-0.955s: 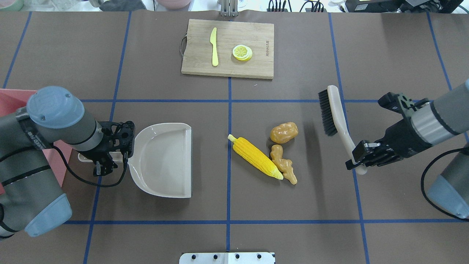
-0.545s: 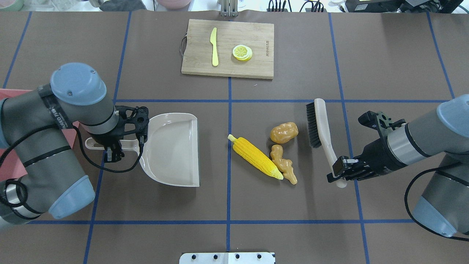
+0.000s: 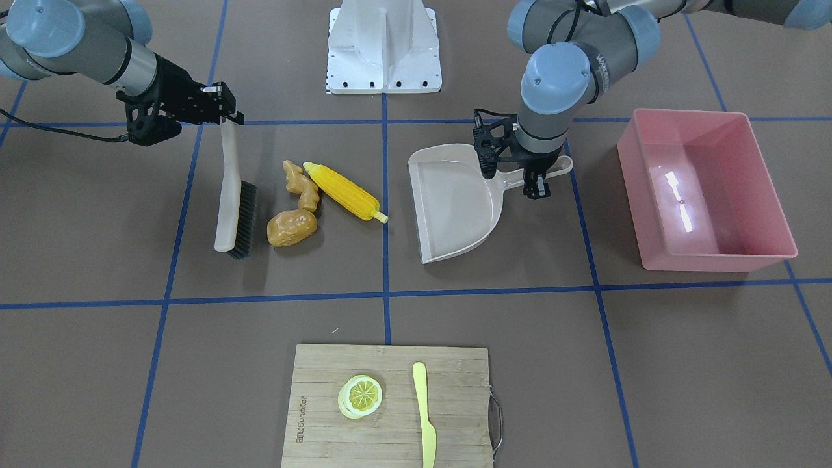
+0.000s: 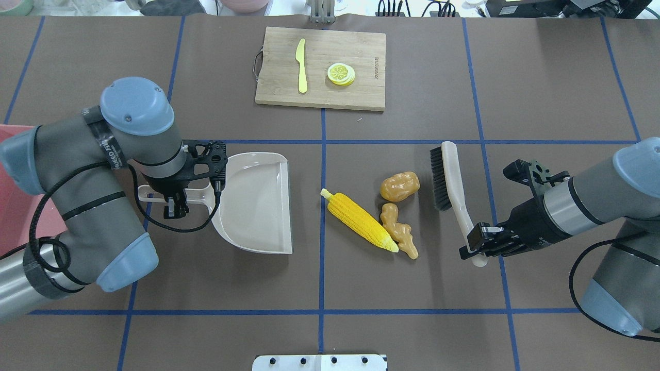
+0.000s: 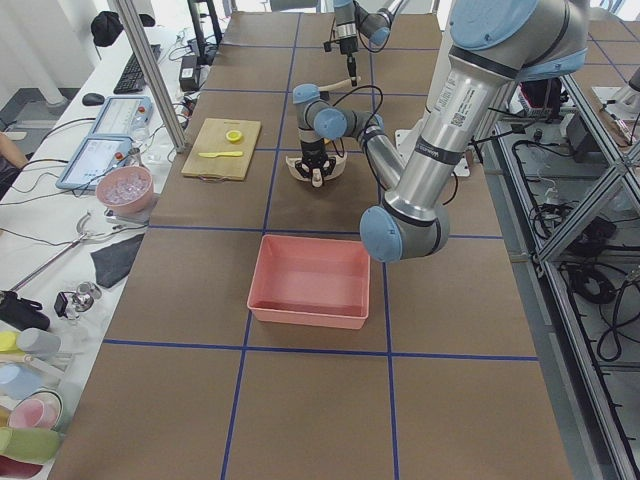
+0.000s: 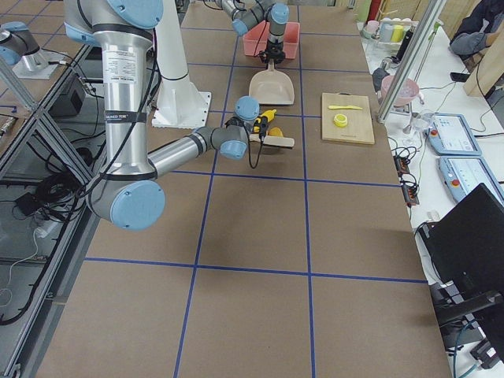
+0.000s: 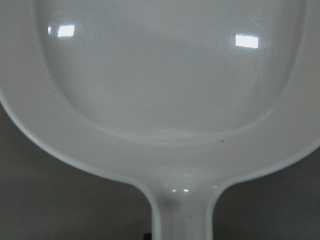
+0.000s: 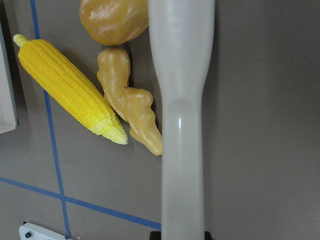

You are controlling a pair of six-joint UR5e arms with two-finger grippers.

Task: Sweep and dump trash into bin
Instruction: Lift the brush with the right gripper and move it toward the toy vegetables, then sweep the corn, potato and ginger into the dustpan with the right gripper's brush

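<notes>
Clamps the right gripper (image 4: 482, 243) on the handle end of the brush (image 4: 454, 180), bristles turned toward the potato (image 4: 400, 186), near it but apart. Closes the left gripper (image 4: 178, 200) on the handle of the dustpan (image 4: 258, 206), open mouth facing the trash across a gap. Leaves the corn cob (image 4: 361, 221), ginger root (image 4: 399, 233) and potato bunched on the table (image 4: 541, 77) between brush and pan, none yet swept. Shows the pink bin (image 3: 715, 214) empty, well beyond the dustpan on the left arm's side. Looks like the line-up before the first sweep. Calls next for a sideways push of the bristles toward the pan's lip, with the pan held flat so the rounded pieces roll in rather than past.
</notes>
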